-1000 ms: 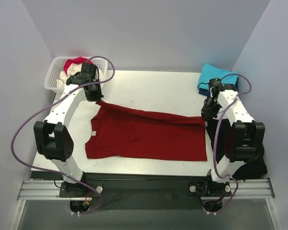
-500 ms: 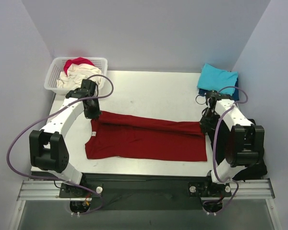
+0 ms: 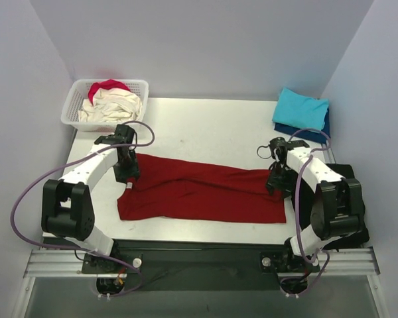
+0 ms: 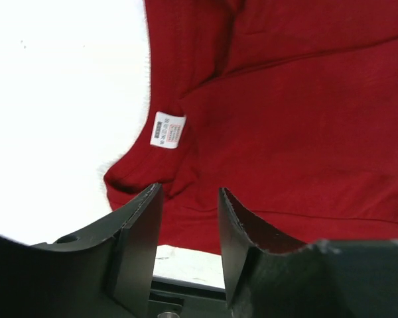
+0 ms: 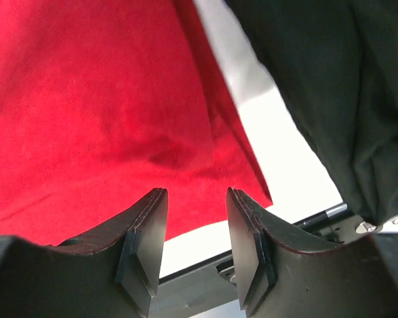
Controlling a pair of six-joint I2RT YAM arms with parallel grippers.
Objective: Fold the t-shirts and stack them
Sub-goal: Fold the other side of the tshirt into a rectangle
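Observation:
A dark red t-shirt lies flat across the table's near half, its far edge folded over toward me. My left gripper hovers at its collar end, jaws open with nothing between them. In the left wrist view the red cloth and its white label lie beyond that gripper. My right gripper stands open over the hem end. Its wrist view shows the red shirt beyond the empty gripper. A folded turquoise t-shirt rests on a navy one at the back right.
A white lattice basket at the back left holds a cream t-shirt and a pink-red one. Black cloth hangs off the table's right edge, and this black cloth fills the right side of the right wrist view.
Both grippers carried the shirt's far edge toward me and laid it over the body. They then went from shut to open, letting the cloth go.

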